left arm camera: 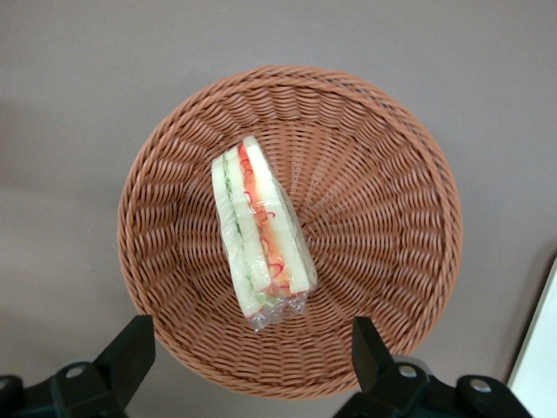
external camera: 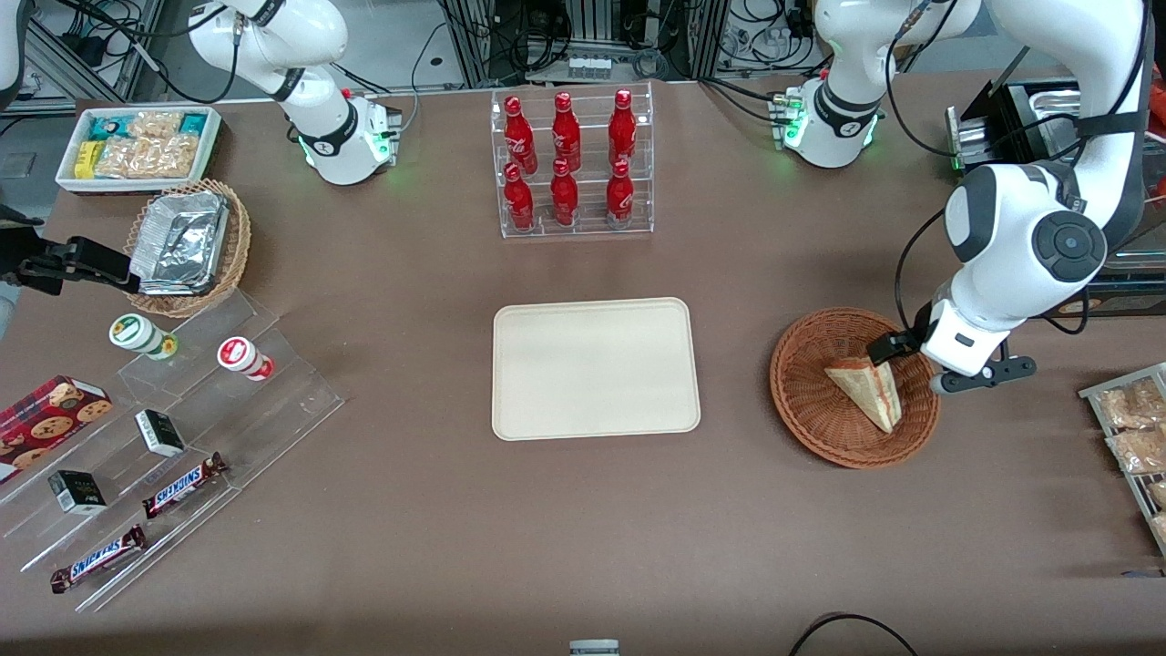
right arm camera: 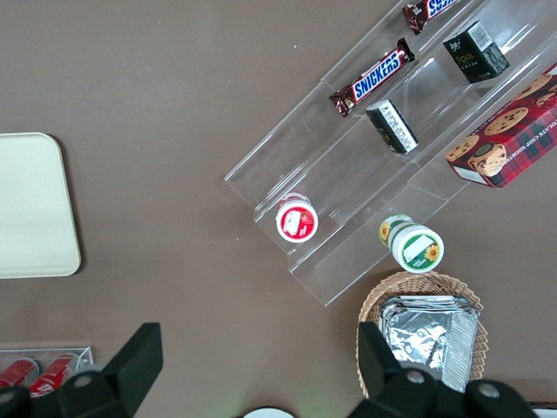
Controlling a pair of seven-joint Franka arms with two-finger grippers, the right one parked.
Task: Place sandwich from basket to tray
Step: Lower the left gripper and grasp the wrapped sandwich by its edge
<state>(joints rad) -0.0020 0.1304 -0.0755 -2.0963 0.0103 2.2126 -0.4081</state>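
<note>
The sandwich [external camera: 867, 387] [left arm camera: 261, 231], a wrapped bread wedge with red, orange and green layers, lies in the round reddish-brown woven basket [external camera: 794, 394] [left arm camera: 383, 218]. My gripper [external camera: 915, 364] [left arm camera: 251, 348] hangs open above the basket's rim on the working arm's side, well above the sandwich. Its black fingers [left arm camera: 130, 348] stand wide apart with nothing between them, and they touch neither sandwich nor basket. The cream-beige tray [external camera: 596, 369] [right arm camera: 35, 205] lies flat at the table's middle, beside the basket, and it holds nothing.
A clear rack of red bottles [external camera: 571, 164] stands farther from the front camera than the tray. Toward the parked arm's end are a tan basket of foil containers [external camera: 187, 246], a white snack bin [external camera: 137, 146] and acrylic steps with snacks [external camera: 173, 446]. Packets [external camera: 1134, 428] lie near the basket.
</note>
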